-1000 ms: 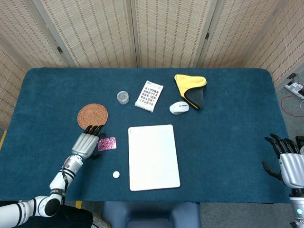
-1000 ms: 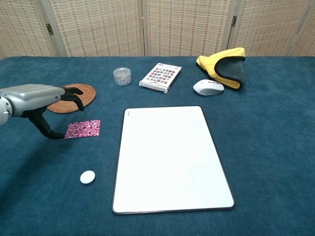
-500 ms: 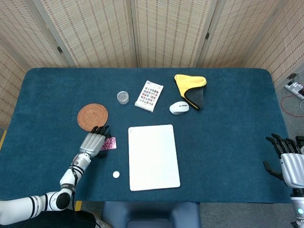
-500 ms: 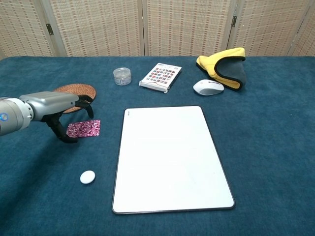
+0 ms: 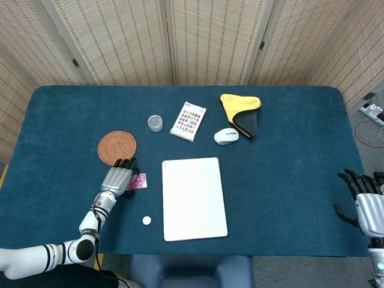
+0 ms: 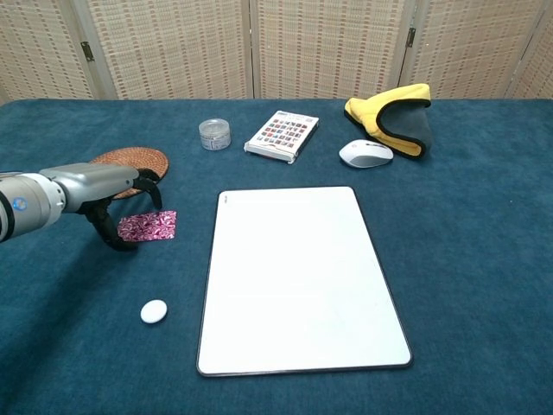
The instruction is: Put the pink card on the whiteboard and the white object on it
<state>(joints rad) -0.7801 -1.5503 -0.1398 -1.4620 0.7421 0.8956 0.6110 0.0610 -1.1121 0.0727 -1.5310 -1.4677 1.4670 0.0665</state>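
While your left hand (image 5: 117,179) covers pink card (image 5: 137,180), fingers arched apart, card's long axis points toward whiteboard (image 5: 194,198); right hand (image 5: 366,204) idles, fingers spread. Chest view: card (image 6: 148,226) flat beside board (image 6: 296,277); white object (image 6: 154,311) nearer you.

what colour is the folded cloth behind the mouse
The folded cloth is yellow outside with a dark grey lining, clearest in the chest view.

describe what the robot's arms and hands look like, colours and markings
The left robot hand has a silver-grey metal back and black fingers; its forearm is grey-white with black bands and a small blue mark. The right robot hand looks alike: pale grey palm, black fingers. A thin black cable is visible along the left forearm.
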